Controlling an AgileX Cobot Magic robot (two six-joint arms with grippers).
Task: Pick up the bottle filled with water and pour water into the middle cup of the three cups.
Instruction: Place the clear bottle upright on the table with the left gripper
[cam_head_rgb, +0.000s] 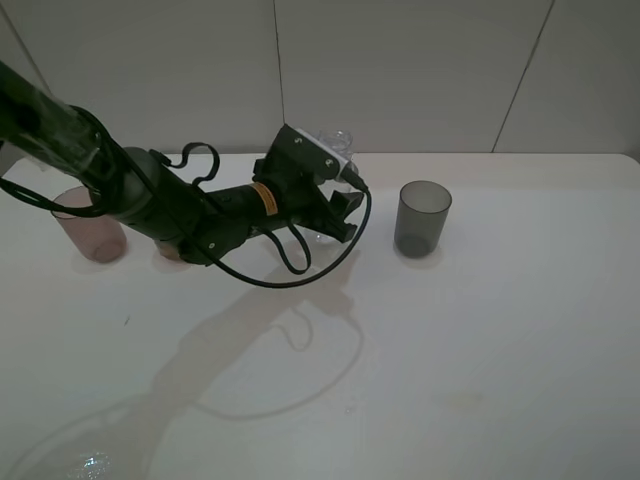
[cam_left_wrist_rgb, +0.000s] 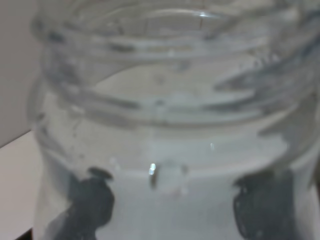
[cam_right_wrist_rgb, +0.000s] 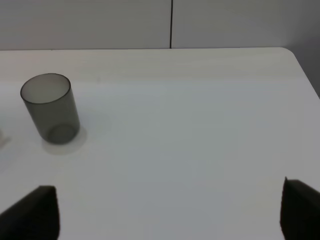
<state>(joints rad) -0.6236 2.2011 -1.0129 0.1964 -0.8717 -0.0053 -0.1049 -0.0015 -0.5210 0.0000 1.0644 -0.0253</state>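
My left gripper (cam_head_rgb: 338, 203) reaches across the middle of the table and is shut on the clear bottle (cam_head_rgb: 337, 143), whose neck pokes up behind the wrist. The left wrist view is filled by the bottle (cam_left_wrist_rgb: 165, 100) with its threaded capless neck, and dark fingers (cam_left_wrist_rgb: 94, 201) press its sides. Three cups stand in a row: the pinkish cup (cam_head_rgb: 90, 222) at far left, the amber middle cup (cam_head_rgb: 170, 252) almost wholly hidden behind my left arm, and the dark grey cup (cam_head_rgb: 422, 217) just right of the bottle. My right gripper (cam_right_wrist_rgb: 167, 215) is open, near the grey cup (cam_right_wrist_rgb: 50, 108).
The white table (cam_head_rgb: 480, 350) ends at a tiled wall behind the cups. A black cable (cam_head_rgb: 290, 268) loops down from my left arm over the table. The table's right corner (cam_right_wrist_rgb: 287, 52) shows in the right wrist view.
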